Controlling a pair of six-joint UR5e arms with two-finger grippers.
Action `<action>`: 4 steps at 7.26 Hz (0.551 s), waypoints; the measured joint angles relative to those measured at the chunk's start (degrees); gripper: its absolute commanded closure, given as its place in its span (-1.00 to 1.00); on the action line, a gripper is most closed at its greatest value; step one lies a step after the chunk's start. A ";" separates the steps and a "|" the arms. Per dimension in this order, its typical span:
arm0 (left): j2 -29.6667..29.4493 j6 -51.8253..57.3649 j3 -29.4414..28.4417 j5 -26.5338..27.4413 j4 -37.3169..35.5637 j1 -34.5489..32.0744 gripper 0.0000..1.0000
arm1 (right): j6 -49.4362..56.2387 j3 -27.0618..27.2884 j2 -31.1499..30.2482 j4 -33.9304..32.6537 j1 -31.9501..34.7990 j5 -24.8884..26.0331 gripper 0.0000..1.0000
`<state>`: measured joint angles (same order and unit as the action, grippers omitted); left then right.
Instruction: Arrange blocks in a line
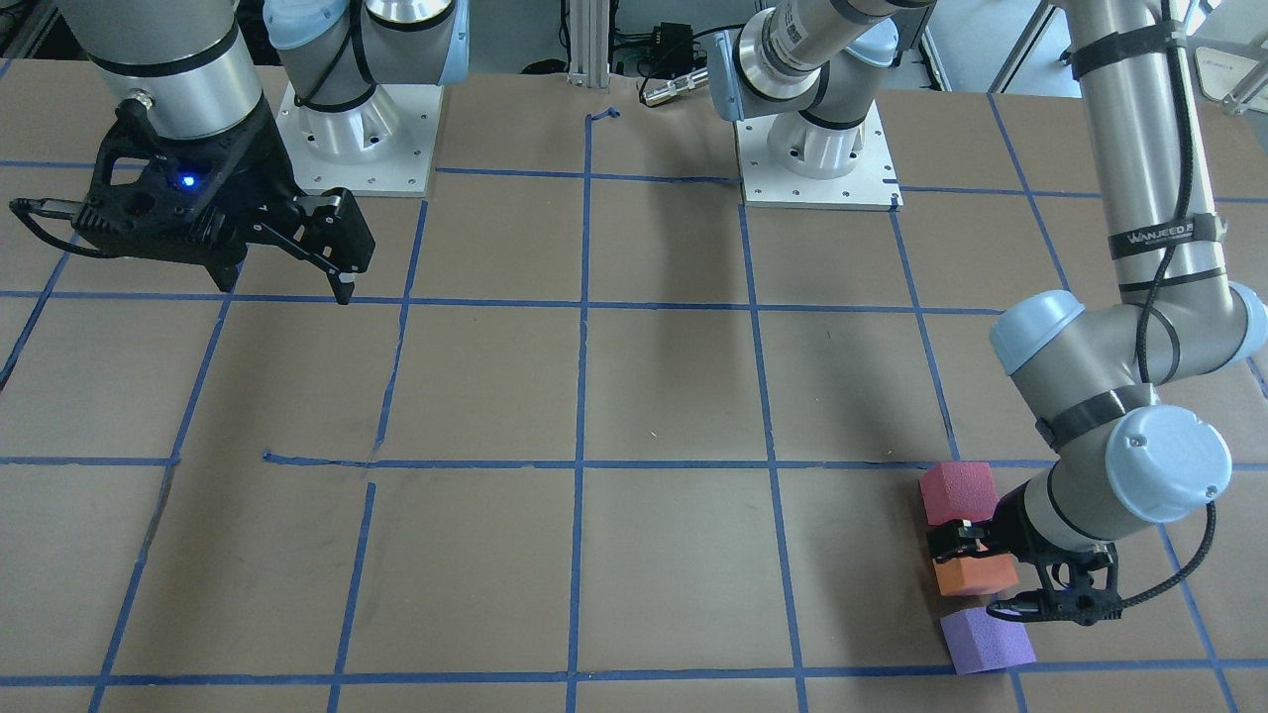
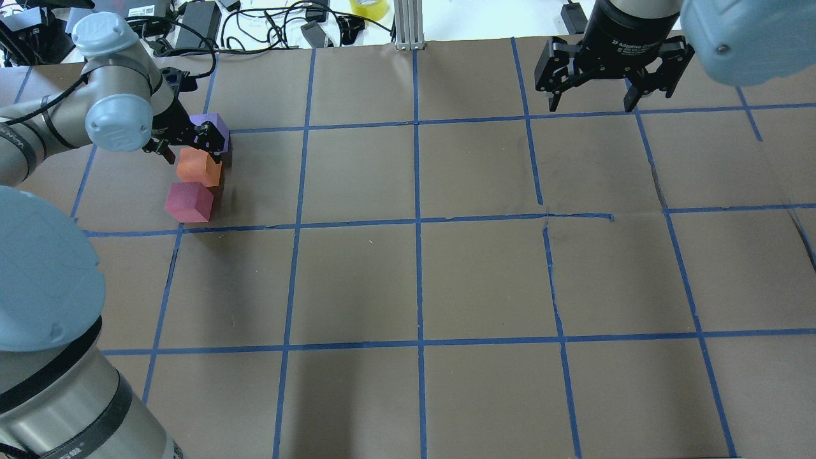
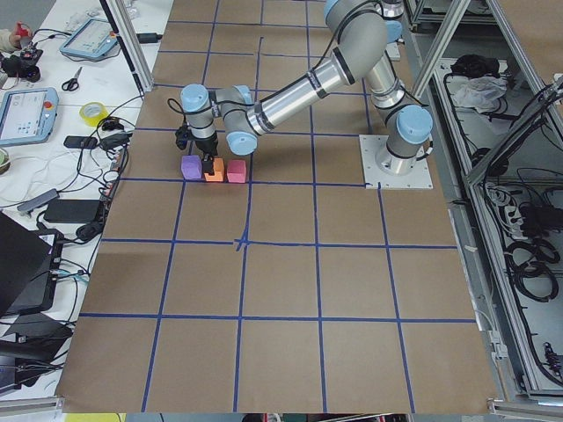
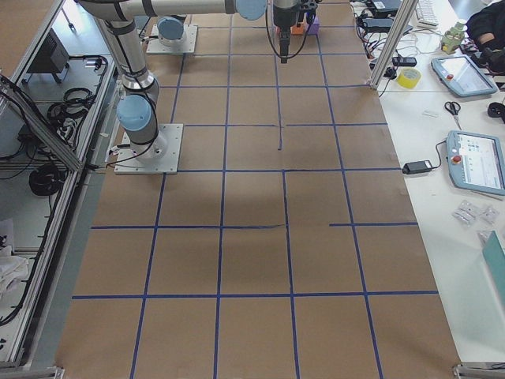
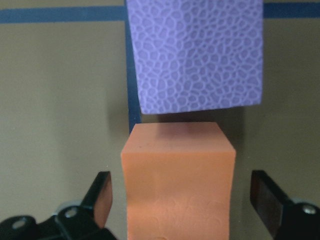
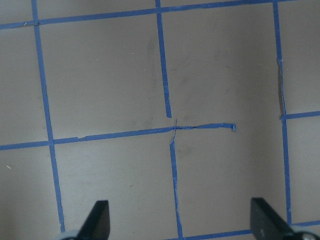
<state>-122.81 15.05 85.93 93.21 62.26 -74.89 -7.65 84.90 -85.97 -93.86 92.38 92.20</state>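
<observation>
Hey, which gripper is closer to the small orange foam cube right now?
Left. The left gripper straddles the small orange foam cube, one finger on each side with gaps showing. The right gripper hangs open far across the table, with no block near it.

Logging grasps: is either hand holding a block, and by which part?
Nothing is held. The left hand straddles the orange block, fingers clear of its sides; the right hand is open and empty.

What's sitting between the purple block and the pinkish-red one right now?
The orange block, in line between them in the overhead view. The left gripper straddles it, open and not touching, as the left wrist view shows.
</observation>
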 measured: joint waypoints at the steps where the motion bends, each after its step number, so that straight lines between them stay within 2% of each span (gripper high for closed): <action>1: 2.28 -0.01 -0.46 0.50 3.67 -1.04 -1.00 | 0.00 0.00 0.01 -0.01 -0.01 -0.02 -1.00; 4: 11.41 -2.39 -3.19 1.78 15.09 -8.12 -1.00 | 0.00 0.00 0.01 -0.01 -0.01 -0.02 -1.00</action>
<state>-111.40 12.65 82.74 94.99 77.36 -83.01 -7.65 84.90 -85.96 -93.87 92.37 92.19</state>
